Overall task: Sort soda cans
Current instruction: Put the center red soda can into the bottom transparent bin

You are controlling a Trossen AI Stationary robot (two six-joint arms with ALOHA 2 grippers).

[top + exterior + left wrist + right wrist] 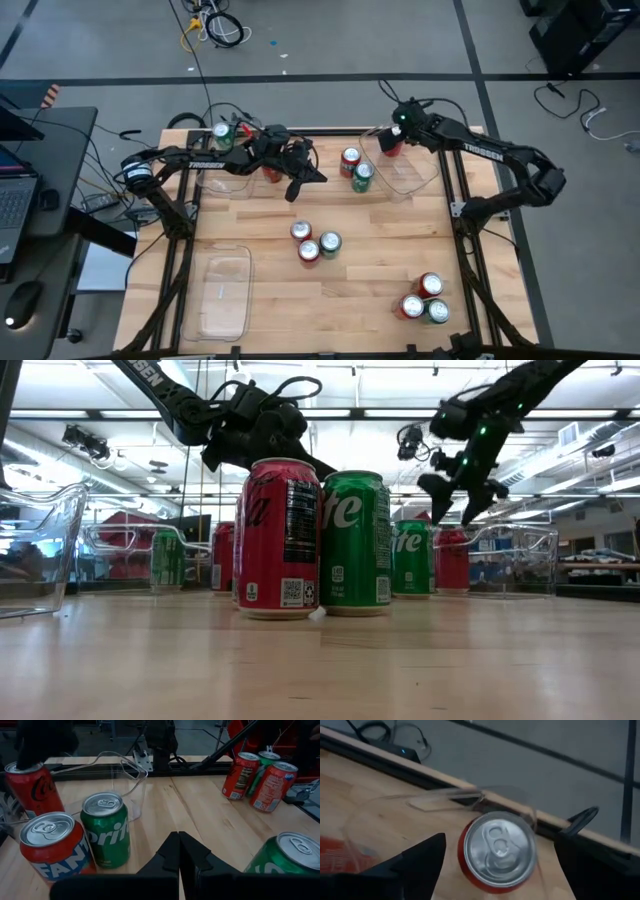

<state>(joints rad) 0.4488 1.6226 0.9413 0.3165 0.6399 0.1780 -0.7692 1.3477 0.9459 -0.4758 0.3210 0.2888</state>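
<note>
Several red and green soda cans stand upright on the wooden table. In the far right clear tray [412, 172] stands one red can [390, 146], silver top up [500, 849]. My right gripper [399, 124] hangs open above it, a finger on either side [502, 854], and touches nothing. My left gripper [300, 180] is shut and empty [179, 851], raised over the table beside the far left tray [222, 178], which holds a green can [222, 135]. Ahead of it stand a red can [55, 847] and a green can [106, 829].
A red and green pair [356, 166] stands between the two far trays. Three cans [313, 242] cluster at mid-table, three more [425, 300] near the right near corner. Another clear tray [222, 293] lies at the near left. Bare wood shows between the groups.
</note>
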